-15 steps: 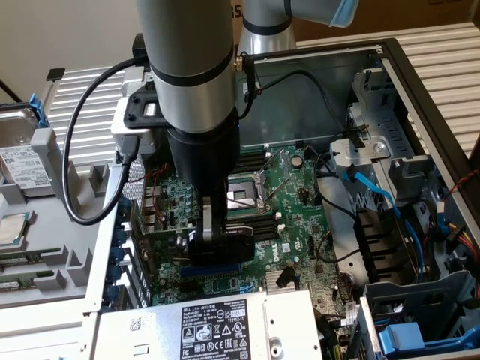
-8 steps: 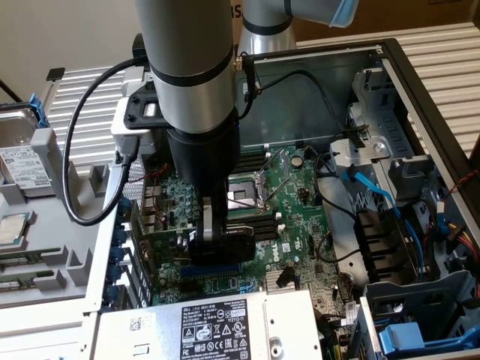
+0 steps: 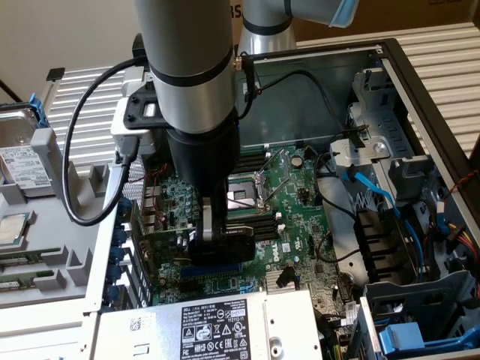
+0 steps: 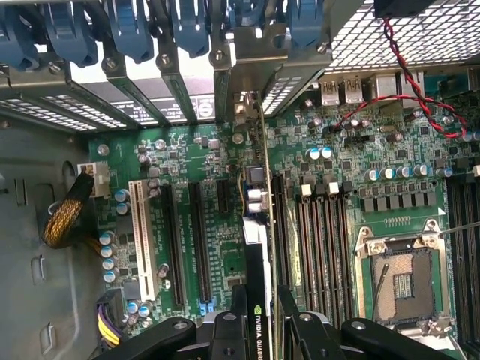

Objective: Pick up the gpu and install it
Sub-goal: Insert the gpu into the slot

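Observation:
In the wrist view the gpu stands edge-on over the green motherboard, a thin card with a black cooler face. Its metal bracket reaches the rear slot openings of the case. My gripper is shut on the card, one black finger on each face. The card's edge lies along a slot between the long black expansion slots and the memory slots; whether it is seated I cannot tell. From the exterior view, my gripper is deep in the open case with the gpu just above the motherboard.
A CPU socket lies beside the memory slots. Blue slot clips line the case's rear wall. A red-black twisted wire crosses the board. The power supply sits at the case's near edge and a drive cage at the exterior view's right.

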Controlling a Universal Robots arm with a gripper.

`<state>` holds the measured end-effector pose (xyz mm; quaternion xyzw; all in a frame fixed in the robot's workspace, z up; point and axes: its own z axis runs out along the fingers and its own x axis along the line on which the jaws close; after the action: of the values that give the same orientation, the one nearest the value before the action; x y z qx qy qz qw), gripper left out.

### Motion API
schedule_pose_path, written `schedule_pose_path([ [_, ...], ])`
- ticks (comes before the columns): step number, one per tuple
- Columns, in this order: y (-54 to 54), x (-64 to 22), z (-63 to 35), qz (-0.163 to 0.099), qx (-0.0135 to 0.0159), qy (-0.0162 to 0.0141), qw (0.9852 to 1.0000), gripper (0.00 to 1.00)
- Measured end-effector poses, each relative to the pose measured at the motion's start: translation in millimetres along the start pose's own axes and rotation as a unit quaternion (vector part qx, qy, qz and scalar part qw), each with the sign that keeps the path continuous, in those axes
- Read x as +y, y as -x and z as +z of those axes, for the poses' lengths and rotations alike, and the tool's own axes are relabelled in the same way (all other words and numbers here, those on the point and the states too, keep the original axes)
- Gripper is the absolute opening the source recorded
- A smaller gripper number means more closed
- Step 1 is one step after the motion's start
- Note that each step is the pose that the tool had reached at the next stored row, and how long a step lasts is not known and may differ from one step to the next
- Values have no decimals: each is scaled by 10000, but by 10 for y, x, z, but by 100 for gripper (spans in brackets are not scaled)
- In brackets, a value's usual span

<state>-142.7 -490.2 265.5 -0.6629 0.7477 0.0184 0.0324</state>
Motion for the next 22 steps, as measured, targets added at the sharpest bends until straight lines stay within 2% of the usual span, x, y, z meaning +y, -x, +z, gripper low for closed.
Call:
schedule_pose_path([
  [8,-2,20,-1,0,1,0,10000,26],
  [22,-10,4,-1,1,1,0,10000,26],
])
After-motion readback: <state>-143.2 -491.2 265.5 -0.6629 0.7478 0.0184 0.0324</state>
